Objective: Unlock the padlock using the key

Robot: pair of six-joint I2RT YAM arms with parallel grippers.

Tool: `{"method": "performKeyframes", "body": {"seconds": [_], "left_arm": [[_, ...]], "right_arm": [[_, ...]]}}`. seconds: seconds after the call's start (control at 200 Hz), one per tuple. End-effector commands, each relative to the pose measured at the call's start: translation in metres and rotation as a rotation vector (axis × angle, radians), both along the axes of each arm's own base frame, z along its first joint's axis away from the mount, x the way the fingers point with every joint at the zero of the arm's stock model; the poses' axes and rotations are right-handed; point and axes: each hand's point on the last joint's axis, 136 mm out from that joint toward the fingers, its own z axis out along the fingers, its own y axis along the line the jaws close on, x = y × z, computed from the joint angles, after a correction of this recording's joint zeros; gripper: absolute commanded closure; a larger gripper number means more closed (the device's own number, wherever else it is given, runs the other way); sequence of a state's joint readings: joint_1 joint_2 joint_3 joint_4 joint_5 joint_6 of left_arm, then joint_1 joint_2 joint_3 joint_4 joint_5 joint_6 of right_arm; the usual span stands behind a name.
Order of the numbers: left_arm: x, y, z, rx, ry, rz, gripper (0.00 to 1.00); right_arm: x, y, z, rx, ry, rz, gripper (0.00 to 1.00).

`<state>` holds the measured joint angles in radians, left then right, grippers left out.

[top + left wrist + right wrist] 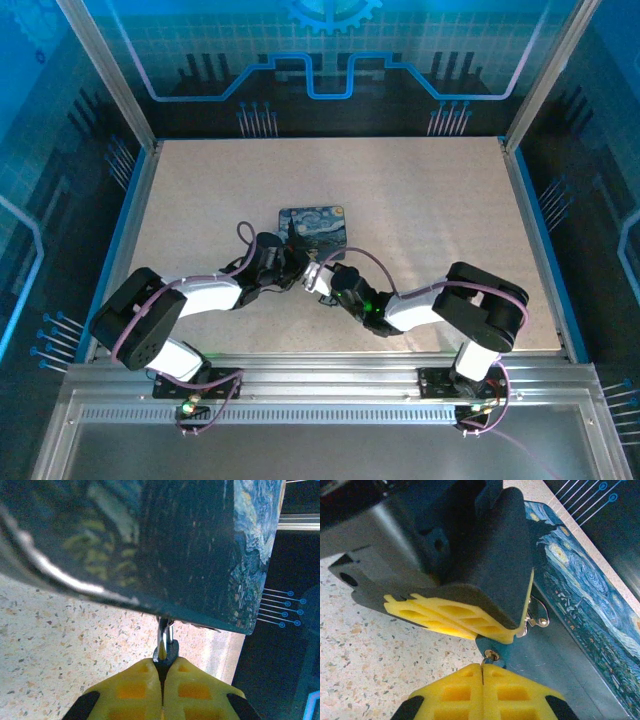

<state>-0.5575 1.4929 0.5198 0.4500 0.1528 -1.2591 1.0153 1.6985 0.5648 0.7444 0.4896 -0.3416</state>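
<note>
The padlock [495, 645] is a tiny blue body, and its silver shackle [163, 630] hangs from the clasp on the front wall of the night-sky tin [585, 605]. My left gripper [162, 664] is shut on the padlock's body [171, 652]. In the right wrist view its yellow fingers [455, 615] clamp the lock from above. My right gripper [482, 669] is shut on the key [482, 665], a thin grey sliver. The key's tip sits at the brass keyhole [491, 655]. In the top view the left gripper [297, 263] and right gripper [324, 280] meet just in front of the tin [313, 226].
The tin stands mid-table on the speckled tabletop [420, 200]. A metal clasp plate [538, 616] sticks out of the tin's front wall beside the lock. Blue rails run along the table's left and right edges.
</note>
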Motion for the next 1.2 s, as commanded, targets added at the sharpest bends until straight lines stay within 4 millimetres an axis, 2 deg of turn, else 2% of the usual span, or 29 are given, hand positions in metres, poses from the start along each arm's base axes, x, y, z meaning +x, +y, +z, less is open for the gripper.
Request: {"method": "performKeyframes", "body": {"seconds": [0.0,0.46,0.84,1.06,1.195], "left_arm": [[0.001,-0.013,0.014,-0.047,-0.021,-0.039,1.00],[0.000,-0.014,0.013,-0.048,-0.019,-0.040,1.00],[0.000,-0.015,0.012,-0.037,-0.018,-0.043,1.00],[0.000,-0.010,0.013,0.005,-0.028,-0.046,0.76],[-0.001,-0.005,0.015,0.043,-0.034,-0.044,0.65]], "right_arm": [[0.014,-0.003,0.011,0.088,0.025,-0.086,1.00],[0.018,-0.009,0.006,0.264,0.231,-0.124,1.00],[0.018,-0.010,-0.001,0.265,0.274,-0.131,1.00],[0.012,-0.012,-0.010,0.277,0.401,-0.141,1.00],[0.009,-0.013,-0.018,0.283,0.452,-0.154,1.00]]}}
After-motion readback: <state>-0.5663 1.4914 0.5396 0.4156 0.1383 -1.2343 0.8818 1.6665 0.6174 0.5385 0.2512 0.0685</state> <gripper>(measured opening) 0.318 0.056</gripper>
